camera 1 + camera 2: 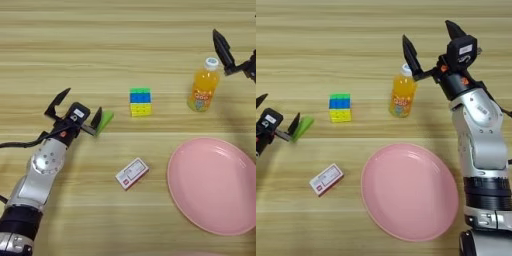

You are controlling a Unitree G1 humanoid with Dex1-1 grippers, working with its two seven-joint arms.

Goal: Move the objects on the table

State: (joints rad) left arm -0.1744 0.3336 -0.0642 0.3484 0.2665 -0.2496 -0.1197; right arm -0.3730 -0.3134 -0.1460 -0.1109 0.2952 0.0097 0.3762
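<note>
Clearly only the left arm is at work over the table [60, 45]. The left gripper [80, 110] is spread wide, one finger raised far to the left, the other lying against the left side of the green block [105, 121]; nothing is pinched, and this looks like a nudge or an approach to a grasp rather than a hold. The block's long axis runs diagonally, its upper end pointing up and to the right, toward the stacked cube [140, 102], which stands just beyond it and apart.

The right gripper [431, 47] is also spread open; its left finger hangs just beside the white cap of the orange juice bottle [402, 97], whether touching I cannot tell; the other finger stands well off to the right. The bottle stands upright, leaning slightly in the view, cap toward the far edge; its long axis is vertical, but the right gripper is idle, not going for it.

The white-and-red box [132, 173] lies flat and untouched near the table's front, long axis slanting up to the right; the pink plate [409, 190] sits to its right, nothing in it, below the bottle.
</note>
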